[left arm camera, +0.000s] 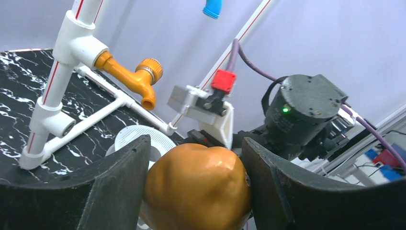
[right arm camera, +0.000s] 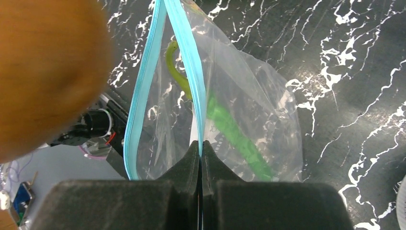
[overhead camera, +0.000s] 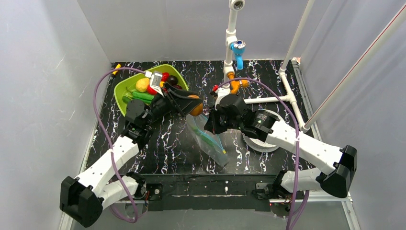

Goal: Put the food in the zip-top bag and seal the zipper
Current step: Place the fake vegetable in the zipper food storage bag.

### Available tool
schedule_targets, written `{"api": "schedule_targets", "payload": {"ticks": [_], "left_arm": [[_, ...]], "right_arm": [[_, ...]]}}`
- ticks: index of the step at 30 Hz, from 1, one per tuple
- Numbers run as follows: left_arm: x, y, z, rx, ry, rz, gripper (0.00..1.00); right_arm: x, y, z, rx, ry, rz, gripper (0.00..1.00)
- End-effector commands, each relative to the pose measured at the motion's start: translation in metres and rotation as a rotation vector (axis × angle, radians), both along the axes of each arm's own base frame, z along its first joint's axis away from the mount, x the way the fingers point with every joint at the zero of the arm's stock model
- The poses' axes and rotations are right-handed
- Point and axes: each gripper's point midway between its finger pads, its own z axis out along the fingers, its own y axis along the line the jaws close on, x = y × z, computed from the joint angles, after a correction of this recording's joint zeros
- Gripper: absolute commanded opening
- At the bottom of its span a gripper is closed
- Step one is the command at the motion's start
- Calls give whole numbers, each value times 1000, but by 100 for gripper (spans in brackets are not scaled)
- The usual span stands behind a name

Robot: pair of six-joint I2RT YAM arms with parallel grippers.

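1. Left wrist view alone: left gripper (left arm camera: pixel 195 146) clamped on a brown-orange fruit (left arm camera: pixel 196 191), pads pressed against both flanks. Orange tap (left arm camera: pixel 139 79) on the white pipe frame (left arm camera: pixel 62 67) at 10 o'clock.
2. Right wrist view alone: right gripper (right arm camera: pixel 201 148) closed tight, pinching one lip of the zip-top bag (right arm camera: pixel 258 115). Light blue zipper (right arm camera: pixel 143 96) parted into a narrow loop running toward 12 o'clock. Long green food piece (right arm camera: pixel 230 129) lying inside the bag. Held fruit blurred at 10 o'clock, close to the mouth.
3. Top view alone: bag near table centre, held fruit just beside its far end at 11 o'clock. Lime-green tray (overhead camera: pixel 124 88) at 10 o'clock of the table, holding yellow, red, dark purple and green pieces.
4. Surface: black table (overhead camera: pixel 182 148) with white marble veining. White ribbed disc (overhead camera: pixel 258 143) at 3 o'clock of the bag, partly under the right arm.
5. Room: plain white walls on three sides. Pipe frame upright at 12 o'clock, blue tap (overhead camera: pixel 238 48) on it.
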Motion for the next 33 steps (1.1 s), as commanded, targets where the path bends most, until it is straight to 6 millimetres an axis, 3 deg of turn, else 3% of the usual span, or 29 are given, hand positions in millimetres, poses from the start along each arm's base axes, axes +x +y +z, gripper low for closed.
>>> {"api": "schedule_targets", "payload": {"ticks": [1, 7, 18, 23, 28, 31, 33], "left_arm": [[-10, 1, 37, -212, -117, 12, 0], [-22, -9, 21, -235, -89, -49, 0], [-50, 0, -56, -46, 64, -55, 0], [-50, -2, -68, 3, 149, -59, 0], [-56, -24, -65, 17, 176, -155, 0], [-56, -22, -59, -50, 139, -122, 0], [-56, -18, -63, -54, 144, -92, 10]], "right_arm": [[-5, 8, 37, 139, -35, 29, 1], [-4, 5, 39, 159, -26, 4, 1], [0, -1, 45, 200, -35, -25, 1], [0, 3, 45, 201, -30, -18, 1], [-4, 7, 45, 213, -8, 8, 1], [-3, 5, 46, 215, -9, -5, 1], [-3, 2, 47, 222, -11, -14, 1]]}}
